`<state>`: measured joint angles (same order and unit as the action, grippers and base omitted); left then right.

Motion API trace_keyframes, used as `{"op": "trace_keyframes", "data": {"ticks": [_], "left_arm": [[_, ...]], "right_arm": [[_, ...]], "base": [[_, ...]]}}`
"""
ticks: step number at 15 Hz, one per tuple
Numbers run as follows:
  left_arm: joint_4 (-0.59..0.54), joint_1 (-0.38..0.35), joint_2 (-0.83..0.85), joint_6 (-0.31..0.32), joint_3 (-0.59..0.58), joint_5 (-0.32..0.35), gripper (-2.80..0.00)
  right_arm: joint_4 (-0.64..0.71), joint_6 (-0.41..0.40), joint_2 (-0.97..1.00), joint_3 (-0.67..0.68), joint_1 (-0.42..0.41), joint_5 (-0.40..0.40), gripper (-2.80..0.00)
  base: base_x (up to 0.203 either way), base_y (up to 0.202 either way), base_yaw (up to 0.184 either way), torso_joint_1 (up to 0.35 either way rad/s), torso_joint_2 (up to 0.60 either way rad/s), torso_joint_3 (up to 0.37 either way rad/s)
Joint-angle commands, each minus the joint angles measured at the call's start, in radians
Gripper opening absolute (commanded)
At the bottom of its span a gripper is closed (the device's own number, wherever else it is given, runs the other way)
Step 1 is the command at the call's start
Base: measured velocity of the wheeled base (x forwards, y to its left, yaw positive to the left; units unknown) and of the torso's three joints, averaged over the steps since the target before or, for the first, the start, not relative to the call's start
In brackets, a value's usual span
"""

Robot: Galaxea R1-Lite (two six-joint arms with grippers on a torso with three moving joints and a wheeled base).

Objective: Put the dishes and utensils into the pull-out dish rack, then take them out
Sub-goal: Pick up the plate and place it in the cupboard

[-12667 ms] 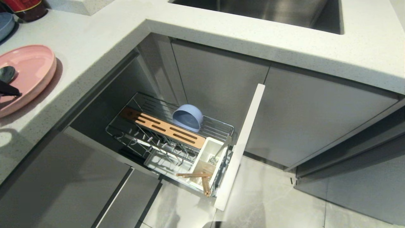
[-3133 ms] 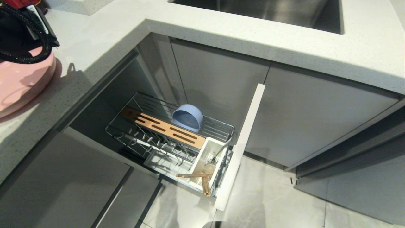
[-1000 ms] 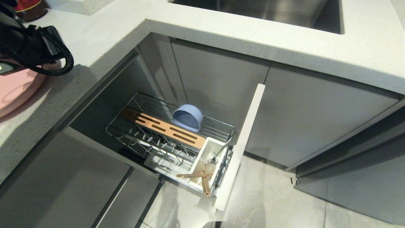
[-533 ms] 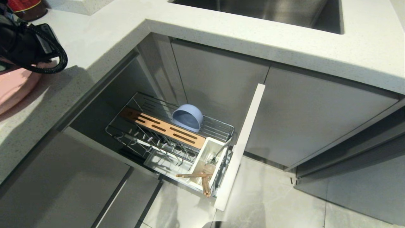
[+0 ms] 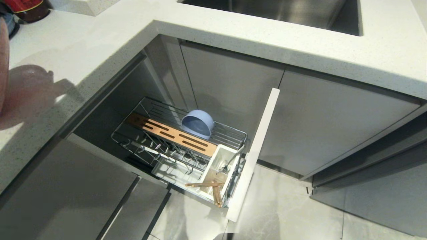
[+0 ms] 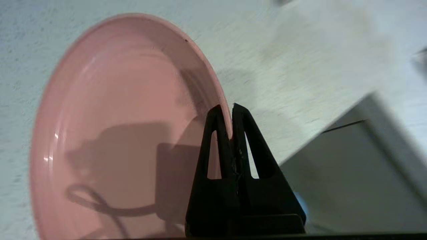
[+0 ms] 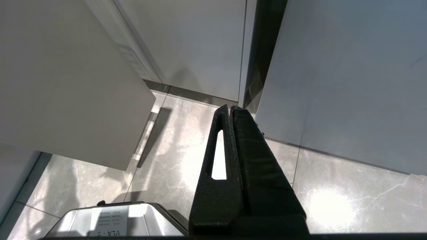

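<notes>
Pink and glossy, the plate (image 6: 110,126) hangs tilted on edge above the worktop (image 6: 300,66), its rim pinched between the closed fingers of the left gripper (image 6: 231,111). In the head view only a sliver of the plate (image 5: 3,63) shows at the far left edge, well left of the rack (image 5: 180,146) and higher, over the worktop (image 5: 100,43), where it casts a pinkish shadow. Its face is smooth, wide and shallow, with a raised rim.

Chrome wire forms the rack, pulled out below the worktop's corner, with its white front panel (image 5: 253,153) on its right end. Inside the rack, a light-blue bowl (image 5: 197,123) lies tipped on its side at the back, beside a slotted wooden strip (image 5: 171,134). At the rack's panel end sits a white cutlery box (image 5: 220,173); chopsticks (image 5: 210,188) lie crossed in it, their ends jutting over its edge, and a spoon (image 5: 230,161) leans in the box beside them. The rack's plate slots show nothing in them.

Right of the rack, near the grey floor (image 7: 173,150), the right gripper (image 7: 231,108) hangs with fingers pressed together on nothing.
</notes>
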<state>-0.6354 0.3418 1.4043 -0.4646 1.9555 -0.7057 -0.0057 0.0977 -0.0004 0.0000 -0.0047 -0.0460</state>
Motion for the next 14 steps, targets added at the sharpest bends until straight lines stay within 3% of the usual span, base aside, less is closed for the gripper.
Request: {"op": "trace_keyframes", "data": {"ticks": [1,9,14], "left_arm": [[0.042,0.067,-0.072,-0.038,-0.001,-0.006,-2.8],[0.14,0.294,-0.171,-0.168,-0.005,-0.006,-2.8],[0.14,0.433,-0.18,-0.174,-0.041,0.005,-2.8]], "right_arm": [[0.0,0.001,-0.004,0.0,0.0,0.0,-2.8],[0.0,0.001,-0.004,0.0,0.0,0.0,-2.8],[0.0,0.001,-0.004,0.0,0.0,0.0,-2.8]], "base": [[0.0,0.0,0.0,0.0,0.0,0.0],[0.0,0.0,0.0,0.0,0.0,0.0],[0.0,0.0,0.0,0.0,0.0,0.0]]}}
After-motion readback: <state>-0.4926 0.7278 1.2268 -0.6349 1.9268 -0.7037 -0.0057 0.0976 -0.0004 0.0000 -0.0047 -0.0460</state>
